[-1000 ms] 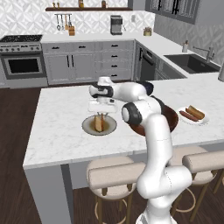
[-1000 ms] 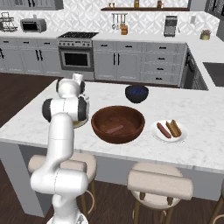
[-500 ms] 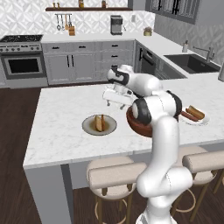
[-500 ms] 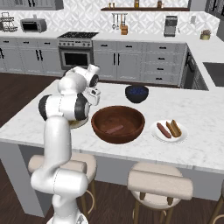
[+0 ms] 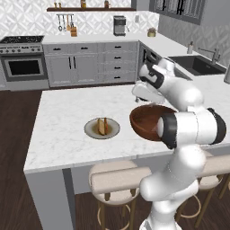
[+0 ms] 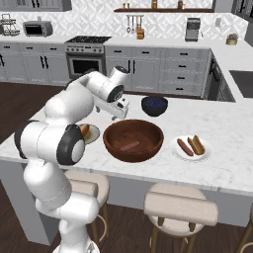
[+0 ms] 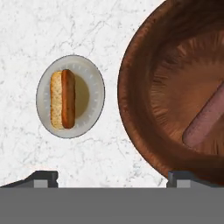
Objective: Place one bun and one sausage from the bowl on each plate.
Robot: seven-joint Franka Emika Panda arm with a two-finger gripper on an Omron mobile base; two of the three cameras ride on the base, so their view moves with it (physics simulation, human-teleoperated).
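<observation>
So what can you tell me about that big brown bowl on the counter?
The bowl is large, round and reddish-brown, with a wood-like grain and a thick rim. It sits upright on the white marble counter, between the grey-rimmed plate and the white plate, and is wider than either. A single sausage lies on its bottom. Nothing else touches it; a smaller dark blue bowl stands apart behind it.

Small bowl point(image 6: 154, 105): dark blue, on the marble island point(image 6: 227, 123).
Stools point(image 6: 180, 207): tucked under the island's near edge.
Oven point(image 5: 24, 67): against the back wall.
Coffee maker point(image 5: 119, 25): on the rear counter.
Sink point(image 5: 197, 64): far right.
</observation>
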